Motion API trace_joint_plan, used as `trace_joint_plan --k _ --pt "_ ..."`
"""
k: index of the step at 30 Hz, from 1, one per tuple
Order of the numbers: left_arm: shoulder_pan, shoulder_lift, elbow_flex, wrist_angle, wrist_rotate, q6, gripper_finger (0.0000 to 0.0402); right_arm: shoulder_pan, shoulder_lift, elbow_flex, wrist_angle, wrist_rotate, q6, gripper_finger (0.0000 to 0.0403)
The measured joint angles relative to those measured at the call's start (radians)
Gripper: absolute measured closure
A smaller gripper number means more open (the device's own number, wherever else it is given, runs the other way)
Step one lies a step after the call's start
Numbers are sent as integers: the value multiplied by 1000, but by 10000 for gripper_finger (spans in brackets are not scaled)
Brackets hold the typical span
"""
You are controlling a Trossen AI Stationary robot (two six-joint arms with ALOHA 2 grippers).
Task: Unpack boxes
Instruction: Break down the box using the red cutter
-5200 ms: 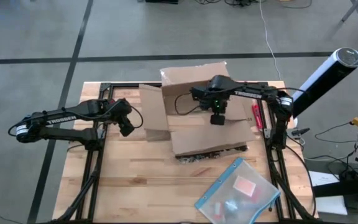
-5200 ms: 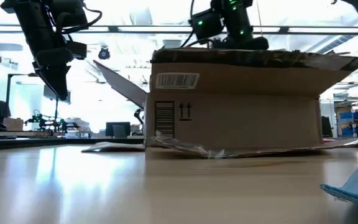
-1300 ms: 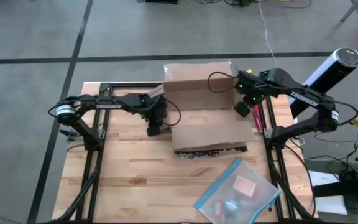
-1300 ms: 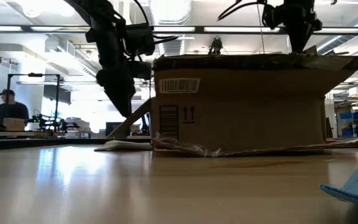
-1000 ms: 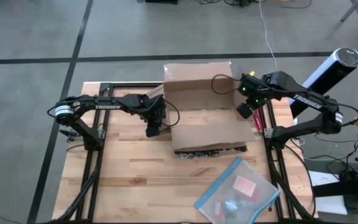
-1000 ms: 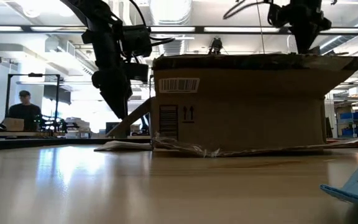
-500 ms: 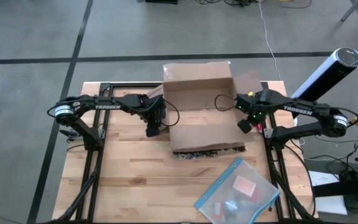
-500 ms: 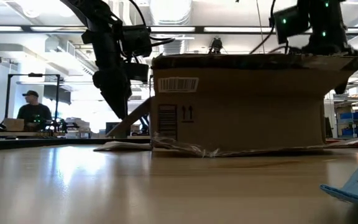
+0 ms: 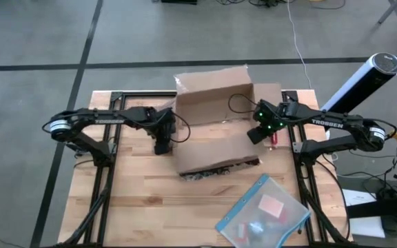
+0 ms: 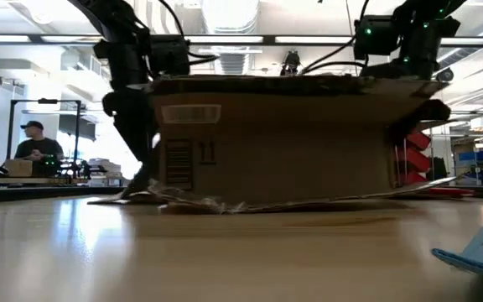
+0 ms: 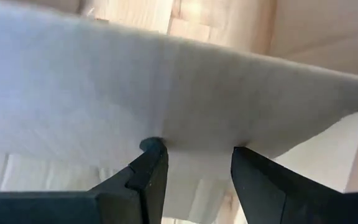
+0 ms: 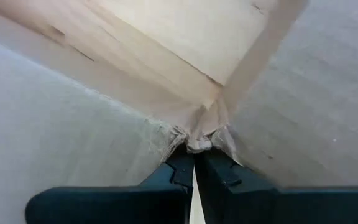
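The box (image 9: 214, 124) sits at the centre of the table (image 9: 143, 200), slightly toward 12 o'clock, its top open and its flaps spread. In the low view it rests flat on the wood, barcode label facing the camera.

At the box's 3 o'clock corner I hold the right gripper (image 9: 255, 133) clamped on crumpled cardboard; the wrist view shows both fingers pressed together on the fold where two walls meet. At the box's 9 o'clock side, the left gripper (image 9: 163, 145) has its fingers spread against the face of a flap, not yet pinching it.

To do this step well, I judge that:
1. The left fingers should close fully on the flap before any pull.
2. Both arms should move together, so the corner does not tear.

A plastic pouch (image 9: 263, 212) lies at 5 o'clock, well apart from the box.
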Motion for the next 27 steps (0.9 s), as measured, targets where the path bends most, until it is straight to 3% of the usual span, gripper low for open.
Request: trace_joint_plan --k 6,12,21,25,27 --pt "0 -171 -20 12 0 -47 247 0 19 0 14 -17 -4 403" --pt "3 -298 -20 140 -58 -46 247 6 63 0 98 -56 -14 403" --pt "67 -289 -36 71 -272 -119 247 40 116 0 137 -62 -14 403" --pt "132 -287 -89 82 -279 -152 247 49 126 0 138 -62 -13 403" --pt "162 -287 -124 114 -228 -154 247 49 129 0 138 -62 -13 403"
